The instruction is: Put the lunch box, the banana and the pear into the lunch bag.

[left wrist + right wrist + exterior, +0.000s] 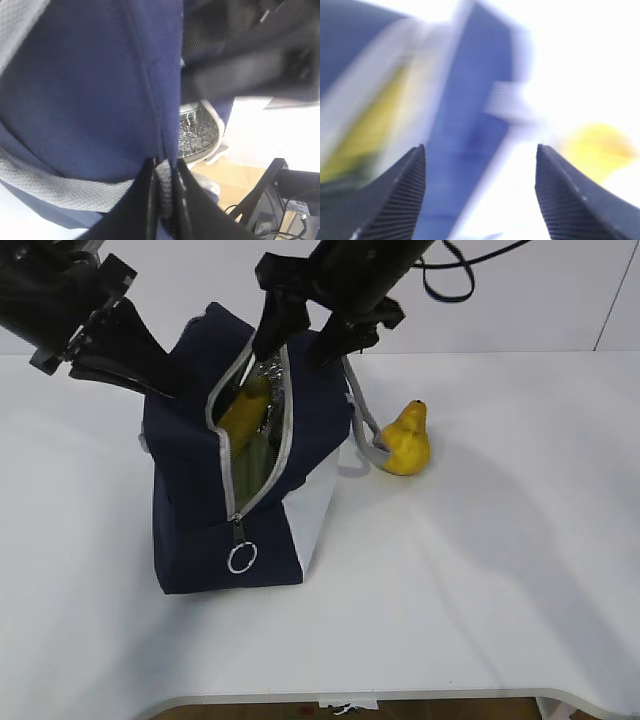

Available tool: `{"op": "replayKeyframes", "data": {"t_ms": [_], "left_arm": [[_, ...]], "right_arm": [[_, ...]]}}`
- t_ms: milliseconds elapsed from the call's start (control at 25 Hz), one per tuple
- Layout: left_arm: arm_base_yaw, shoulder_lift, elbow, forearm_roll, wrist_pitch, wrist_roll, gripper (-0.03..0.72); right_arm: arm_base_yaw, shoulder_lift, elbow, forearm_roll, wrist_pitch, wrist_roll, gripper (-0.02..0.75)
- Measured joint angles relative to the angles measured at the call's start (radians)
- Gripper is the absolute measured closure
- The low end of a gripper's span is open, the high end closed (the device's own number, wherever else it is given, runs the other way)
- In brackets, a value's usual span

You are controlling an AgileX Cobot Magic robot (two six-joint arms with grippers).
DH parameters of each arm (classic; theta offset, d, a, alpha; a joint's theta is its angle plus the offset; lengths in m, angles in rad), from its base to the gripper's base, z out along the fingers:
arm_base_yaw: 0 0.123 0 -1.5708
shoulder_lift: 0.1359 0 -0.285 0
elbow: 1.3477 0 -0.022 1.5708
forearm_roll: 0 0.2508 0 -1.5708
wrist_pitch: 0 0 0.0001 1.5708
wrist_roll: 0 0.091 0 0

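A: Where is the banana [243, 410]?

B: It sits inside the lunch bag [200, 510], poking up near the open zipper [228, 455]. Something pale green shows under it, maybe the lunch box lid, but that is hard to tell.

A: And the pear [404, 440]?

B: It is still out on the table [480, 580], at about three o'clock from the bag, right beside the grey handle [362, 410].

A: What is the left gripper [162, 187] doing?

B: It is pressed together on a fold of blue cloth at the bag's edge, at about ten o'clock on the bag. It holds the mouth open.

A: And the right gripper [300, 340]?

B: Its two fingers are spread wide with nothing between them. It hangs over the bag's top, at about twelve o'clock. Its own view is very blurry.

A: So what is the next job?

B: Probably getting the pear. The right gripper should go down over the pear's fat round part, not the thin neck. It should squeeze softly, because the pear is lumpy and could roll. It should also miss the handle loop next to it. The left gripper should hold the bag open.
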Motion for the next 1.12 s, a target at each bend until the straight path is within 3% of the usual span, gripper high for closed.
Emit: {"op": "replayKeyframes", "data": {"t_ms": [200,440,640,800,1120], "left_arm": [[0.000,0.000,0.000,0.007,0.000,0.000,0.673],[0.000,0.000,0.000,0.020,0.000,0.000,0.673],[0.000,0.000,0.000,0.044,0.000,0.000,0.673],[0.000,0.000,0.000,0.046,0.000,0.000,0.673],[0.000,0.000,0.000,0.046,0.000,0.000,0.673]], "right_arm": [[0.000,-0.002,-0.078,-0.278,0.009,0.088,0.210],[-0.014,-0.005,-0.083,-0.523,0.023,0.170,0.209],[-0.086,-0.005,-0.083,-0.544,0.023,0.205,0.209],[-0.158,0.023,-0.083,-0.489,0.023,0.215,0.209],[-0.178,0.118,-0.083,-0.421,0.023,0.217,0.210]]}}
